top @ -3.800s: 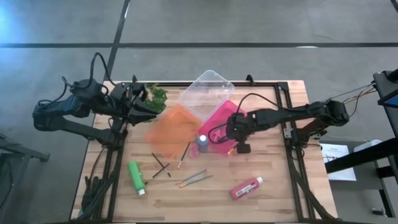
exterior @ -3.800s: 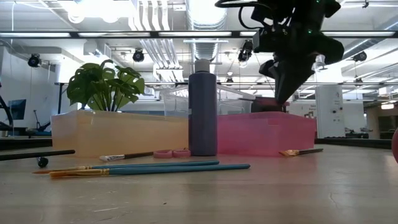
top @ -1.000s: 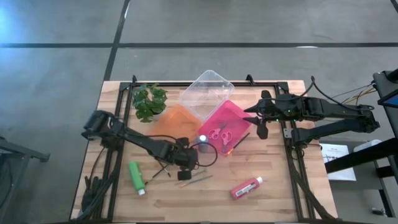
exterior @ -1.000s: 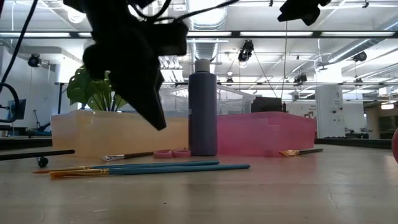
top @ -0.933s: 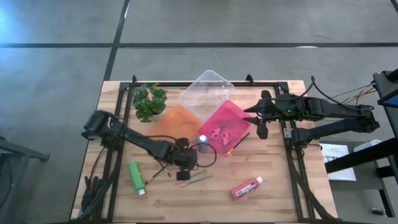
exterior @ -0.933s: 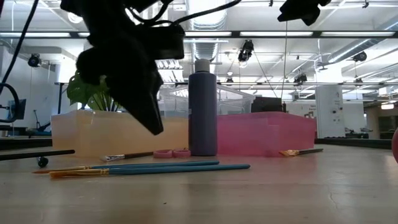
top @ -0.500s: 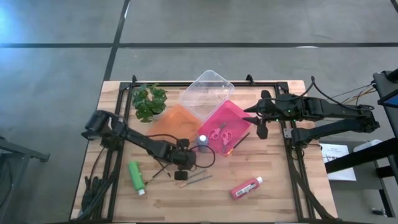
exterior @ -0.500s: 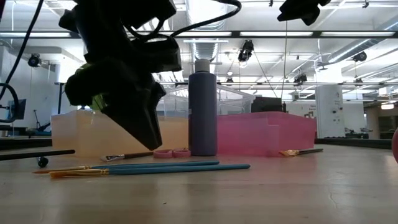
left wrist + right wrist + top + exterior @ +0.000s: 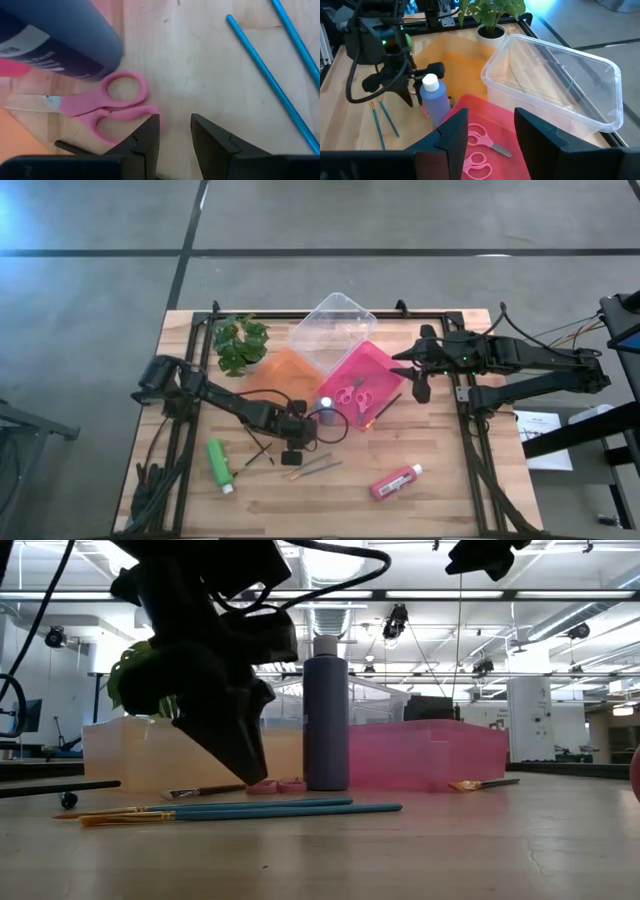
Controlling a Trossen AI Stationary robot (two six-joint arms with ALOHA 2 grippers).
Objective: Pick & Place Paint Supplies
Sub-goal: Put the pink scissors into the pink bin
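My left gripper (image 9: 300,448) (image 9: 245,765) hangs low over the table, open, its fingers pointing steeply down. Its tips stand just beside the handle loops of the pink-handled scissors (image 9: 107,105) (image 9: 277,786), which lie flat on the wood against the foot of the upright blue-purple bottle (image 9: 325,404) (image 9: 55,45). Nothing is between the fingers (image 9: 175,127). Two blue paintbrushes (image 9: 315,468) (image 9: 270,80) lie close by. My right gripper (image 9: 420,388) (image 9: 490,130) waits open, raised by the table's right side. The green bottle (image 9: 219,465) and the red bottle (image 9: 396,481) lie on their sides.
Two more pairs of pink scissors (image 9: 352,395) lie in the pink tray (image 9: 375,360). Behind it stand the orange tray (image 9: 275,380), the clear tray (image 9: 335,325) and a potted plant (image 9: 240,340). Black brushes (image 9: 258,445) lie crossed left of my left gripper; one brush (image 9: 385,406) lies at the pink tray's edge.
My left gripper has sunk toward the table, nearing the scissors beside the blue-purple bottle, and has rolled a little about its own axis. Its finger gap has widened. The things on the table have stayed where they were.
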